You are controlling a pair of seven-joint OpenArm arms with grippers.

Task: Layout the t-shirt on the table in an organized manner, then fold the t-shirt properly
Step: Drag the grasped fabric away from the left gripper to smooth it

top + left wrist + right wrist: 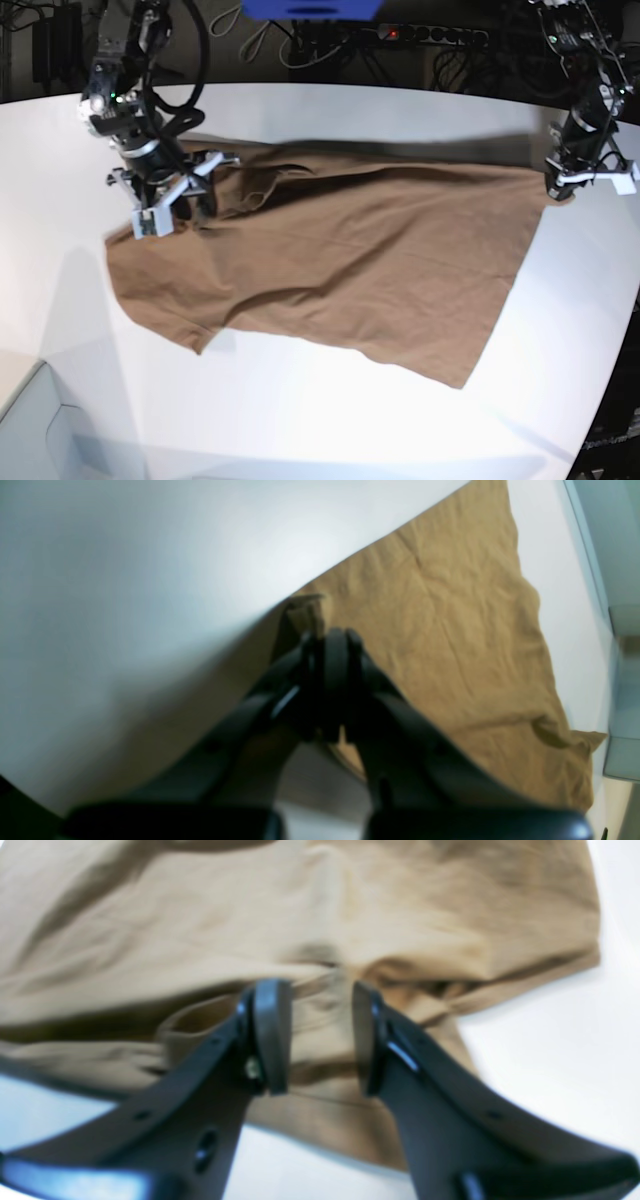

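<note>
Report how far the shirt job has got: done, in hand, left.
Done: the t-shirt lies mostly spread across the table, though wrinkled. In hand: the left claw is shut on a corner of the fabric at one end; the right claw stands open over bunched cloth at the other end, gripping nothing. Left: smoothing that bunched end, then all the folding; no fold shows.

Along the top of my base view I see a black power strip with a small red light, lying on the dark floor behind the desk. Loose cables trail beside it at upper centre. A blue object sits at the very top edge, cut off by the frame. At the lower left corner I can make out a pale grey box-like edge.
</note>
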